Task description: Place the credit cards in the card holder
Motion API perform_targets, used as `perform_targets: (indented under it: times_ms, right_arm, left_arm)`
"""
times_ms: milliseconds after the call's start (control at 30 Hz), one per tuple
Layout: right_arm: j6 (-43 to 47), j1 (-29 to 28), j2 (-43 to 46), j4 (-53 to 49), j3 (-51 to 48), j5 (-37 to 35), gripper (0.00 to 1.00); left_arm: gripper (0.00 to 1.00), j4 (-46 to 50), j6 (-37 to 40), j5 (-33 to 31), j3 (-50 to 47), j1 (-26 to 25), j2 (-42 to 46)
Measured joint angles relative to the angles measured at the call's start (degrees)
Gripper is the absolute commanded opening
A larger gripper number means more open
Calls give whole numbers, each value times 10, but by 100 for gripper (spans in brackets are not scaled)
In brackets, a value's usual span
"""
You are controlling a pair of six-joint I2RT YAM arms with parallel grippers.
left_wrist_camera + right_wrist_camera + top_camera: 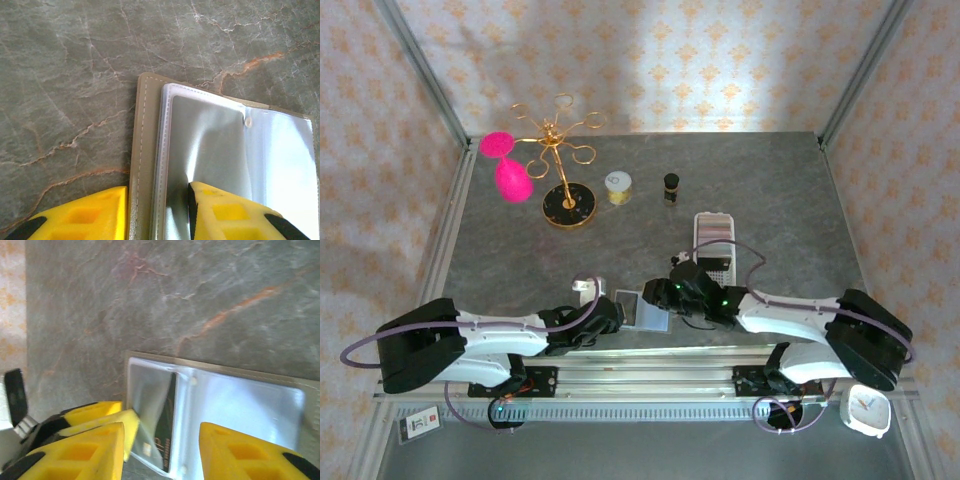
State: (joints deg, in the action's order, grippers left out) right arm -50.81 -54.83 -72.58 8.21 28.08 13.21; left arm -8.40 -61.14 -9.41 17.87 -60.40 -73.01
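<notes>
Grey-green fold-over card holder (645, 310) lying open on the grey marble counter (770, 200), between both arms.
From above, the left end effector (610, 320) and right end effector (672, 292) flank it. Left wrist: yellow fingers (90, 215) apart, straddling the holder's left edge. Right wrist: fingers apart over a clear sleeve holding a thin dark-edged credit card (165, 400).

Soft, even light fills the booth, brightest in a pale patch on the back wall (670, 60), and only faint shadows fall on the table (770, 190). Up close, the clear sleeves of the card holder (145, 150) catch a milky white glare, strongest toward the right. The yellow fingers (230, 215) at the bottom edge look soft and out of focus.
</notes>
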Motion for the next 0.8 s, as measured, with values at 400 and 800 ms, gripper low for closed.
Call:
perform_targets:
  times_ms: [400, 800]
  right_arm:
    - [-6, 0, -9, -8, -34, 7, 40]
    - [-6, 0, -31, -3, -34, 12, 40]
  left_arm:
    - [34, 1, -5, -6, 1, -5, -2]
    - [33, 1, -6, -8, 1, -7, -2]
